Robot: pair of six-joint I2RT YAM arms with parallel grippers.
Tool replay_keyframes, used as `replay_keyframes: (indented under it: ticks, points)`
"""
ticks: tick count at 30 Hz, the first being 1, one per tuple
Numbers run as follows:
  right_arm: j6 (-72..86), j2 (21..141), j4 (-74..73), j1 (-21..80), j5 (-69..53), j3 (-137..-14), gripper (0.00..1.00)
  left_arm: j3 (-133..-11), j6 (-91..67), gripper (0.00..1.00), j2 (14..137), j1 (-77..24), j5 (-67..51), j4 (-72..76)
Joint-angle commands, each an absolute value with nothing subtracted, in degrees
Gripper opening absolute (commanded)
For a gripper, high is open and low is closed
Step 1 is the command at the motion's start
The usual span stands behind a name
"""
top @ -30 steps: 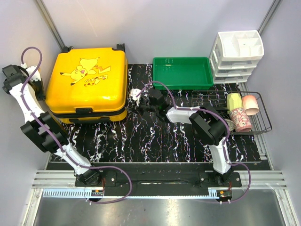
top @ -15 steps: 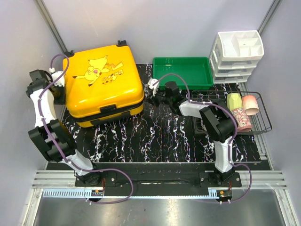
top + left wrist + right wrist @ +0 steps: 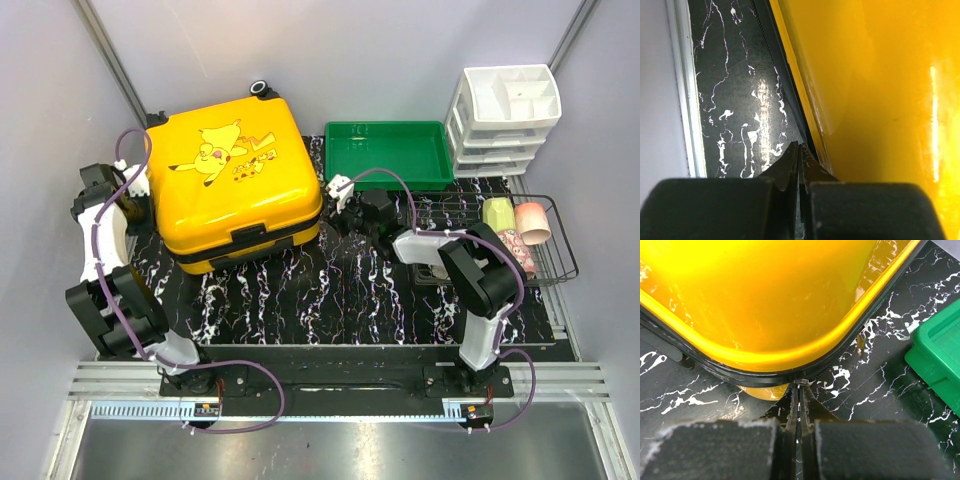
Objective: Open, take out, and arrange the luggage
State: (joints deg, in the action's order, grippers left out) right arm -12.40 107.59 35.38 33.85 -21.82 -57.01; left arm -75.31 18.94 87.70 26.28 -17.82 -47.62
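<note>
Yellow hard-shell luggage (image 3: 240, 180) lies flat, print up and lid closed, just left of the green tray (image 3: 388, 152) with a narrow strip of marbled mat (image 3: 340, 290) between them. The handle side faces the arm bases and the wheels are on the far side. The wheel-to-handle axis is skewed, so the near corner on the tray side sticks out toward the right arm.

Right gripper (image 3: 799, 387) sits in the gap off the tray's near-left corner, jaws fully closed. The luggage is directly ahead of it: the tips meet the black zip seam (image 3: 760, 376) right at that rounded corner. A small metal tab (image 3: 803, 382) shows at the tips, probably the zip pull. Can't tell whether it is pinched or just touched.

Left gripper (image 3: 799, 156) is on the side of the luggage away from the tray, low against the side wall. Jaws are also closed with nothing visibly between them, tips at the dark trim under the yellow shell.

Judgement: opening has started, as the zip is undone along the tray-side edge up to the right gripper. The next move hinges on the seam direction. From the right gripper it runs both ways around the corner, along the tray-side edge and along the handle edge. The right arm is nearer the pull, so it should drive the zip. The left arm looks placed to brace the case against sliding away from the tray.
</note>
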Motion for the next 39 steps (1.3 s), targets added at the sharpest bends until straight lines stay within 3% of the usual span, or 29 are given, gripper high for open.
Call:
replay_keyframes:
  ticks: [1, 10, 16, 29, 36, 39]
  points:
    - [-6.8, 104.2, 35.7, 40.0, -24.2, -55.8, 0.00, -72.2, 16.1, 0.00, 86.6, 20.6, -34.3, -52.3]
    - [-4.2, 97.0, 31.7, 41.0, -23.5, -50.5, 0.00, -71.7, 14.2, 0.00, 85.3, 21.8, -34.5, -52.1]
    - [1.5, 97.1, 25.1, 41.7, -27.6, -54.7, 0.00, -71.3, 13.4, 0.01, 83.9, 21.8, -34.5, -52.1]
    - [12.1, 99.6, 27.4, 50.0, -13.5, -58.0, 0.00, -70.1, 9.8, 0.54, 77.6, 32.9, -43.1, -51.8]
    - [9.1, 100.7, 26.5, 51.5, -11.5, -59.7, 0.00, -65.1, 12.6, 0.54, 73.7, 32.9, -46.1, -48.9]
    - [2.9, 102.3, 27.1, 51.4, -10.0, -60.5, 0.00, -69.2, 13.7, 0.61, 72.9, 32.9, -43.2, -46.7]
